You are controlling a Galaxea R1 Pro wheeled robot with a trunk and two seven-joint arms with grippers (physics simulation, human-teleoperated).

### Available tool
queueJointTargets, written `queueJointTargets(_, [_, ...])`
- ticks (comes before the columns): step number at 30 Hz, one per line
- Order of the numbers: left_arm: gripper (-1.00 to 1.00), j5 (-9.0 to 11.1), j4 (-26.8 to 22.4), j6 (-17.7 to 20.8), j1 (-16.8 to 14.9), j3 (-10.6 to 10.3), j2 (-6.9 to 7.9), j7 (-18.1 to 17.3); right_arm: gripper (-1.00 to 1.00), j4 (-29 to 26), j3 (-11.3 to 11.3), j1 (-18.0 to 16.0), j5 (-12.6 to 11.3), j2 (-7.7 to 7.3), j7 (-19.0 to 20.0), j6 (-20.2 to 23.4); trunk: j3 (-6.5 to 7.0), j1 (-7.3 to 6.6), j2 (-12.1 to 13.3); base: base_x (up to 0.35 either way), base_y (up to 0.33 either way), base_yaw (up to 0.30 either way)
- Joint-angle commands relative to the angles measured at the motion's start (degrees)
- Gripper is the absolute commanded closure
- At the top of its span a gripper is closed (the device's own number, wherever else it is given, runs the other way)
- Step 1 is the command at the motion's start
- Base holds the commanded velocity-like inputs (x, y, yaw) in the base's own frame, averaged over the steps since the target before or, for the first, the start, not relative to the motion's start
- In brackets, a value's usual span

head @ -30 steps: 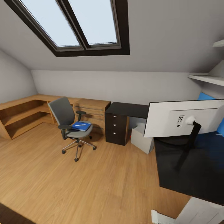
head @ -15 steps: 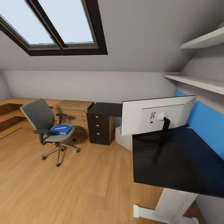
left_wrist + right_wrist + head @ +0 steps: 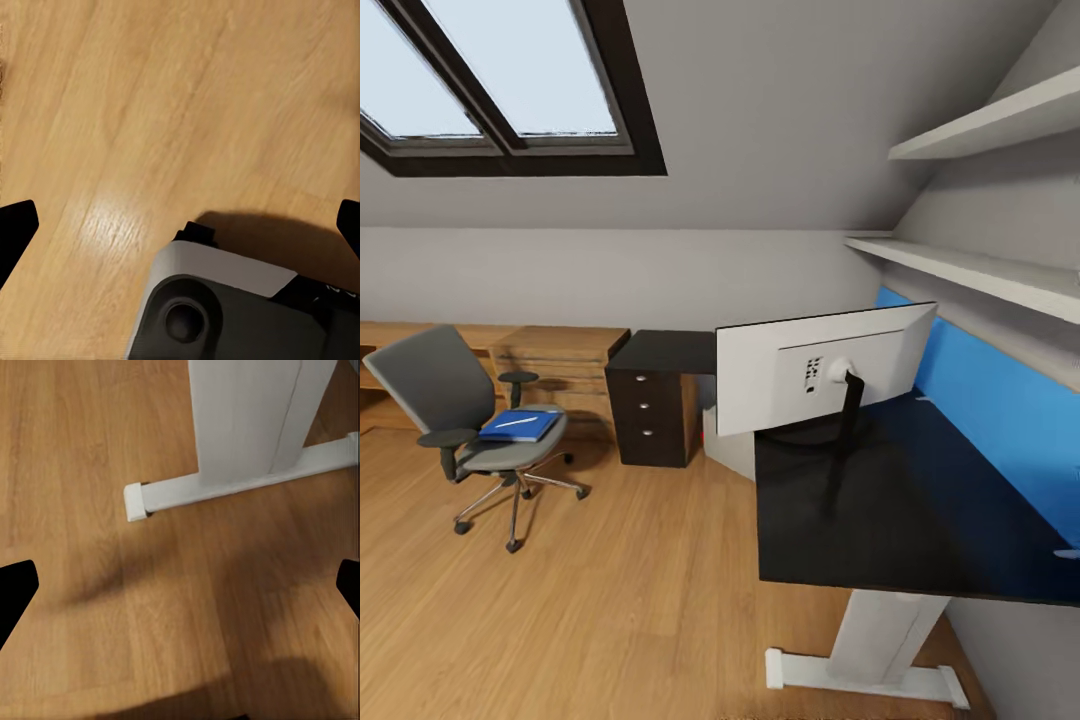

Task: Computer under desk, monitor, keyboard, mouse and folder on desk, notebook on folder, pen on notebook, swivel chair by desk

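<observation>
Gaping left pincer [image 3: 180, 221] | right pincer [image 3: 180, 585] wide | both empty

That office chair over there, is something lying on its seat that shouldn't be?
Yes. A blue folder lies on the swivel chair seat, with a thin white pen on top. The chair stands out on the floor, apart from the desk, where the monitor shows its back.
</observation>
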Motion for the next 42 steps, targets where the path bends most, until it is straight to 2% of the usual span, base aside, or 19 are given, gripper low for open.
queueJointTargets(1, [-1.00,0.63,0.03,-0.24,-0.03,0.12,-0.02,0.05,-1.00,0.09,-0.11,-0.06,-0.60,-0.02,0.61,-0.15,0.03,-0.22,0.37,-0.011,0.000,-0.087])
queueJointTargets(2, [-1.00,1.46,0.02,-0.24,-0.03,0.12,-0.02,0.02,-1.00,0.09,-0.11,-0.06,-0.60,-0.02,0.60,-0.15,0.13,-0.44,0.77,-0.179,0.000,-0.078])
queueJointTargets(5, [-1.00,1.95,0.02,-0.25,-0.03,0.12,-0.02,-0.03,-1.00,0.09,-0.11,-0.06,-0.60,-0.02,0.61,-0.15,0.41,-1.10,1.97,-0.261,0.000,-0.074])
queueJointTargets(17, [-1.00,2.12,0.02,-0.24,-0.03,0.04,-0.02,-0.09,-1.00,0.09,-0.11,-0.06,-0.60,-0.02,0.60,-0.15,1.52,-3.74,6.78,-0.301,-0.002,-0.074])
queueJointTargets(27, [-1.00,2.12,0.02,-0.24,-0.03,0.06,-0.02,-0.09,-1.00,0.09,-0.12,-0.06,-0.62,-0.02,0.59,-0.15,2.61,-5.93,10.80,-0.024,-0.001,-0.122])
queueJointTargets(42, [-1.00,2.12,0.02,-0.16,-0.03,0.04,-0.03,-0.11,-1.00,0.09,-0.12,-0.06,-0.60,-0.02,0.58,-0.15,5.20,-9.23,16.81,-0.001,0.000,-0.013])
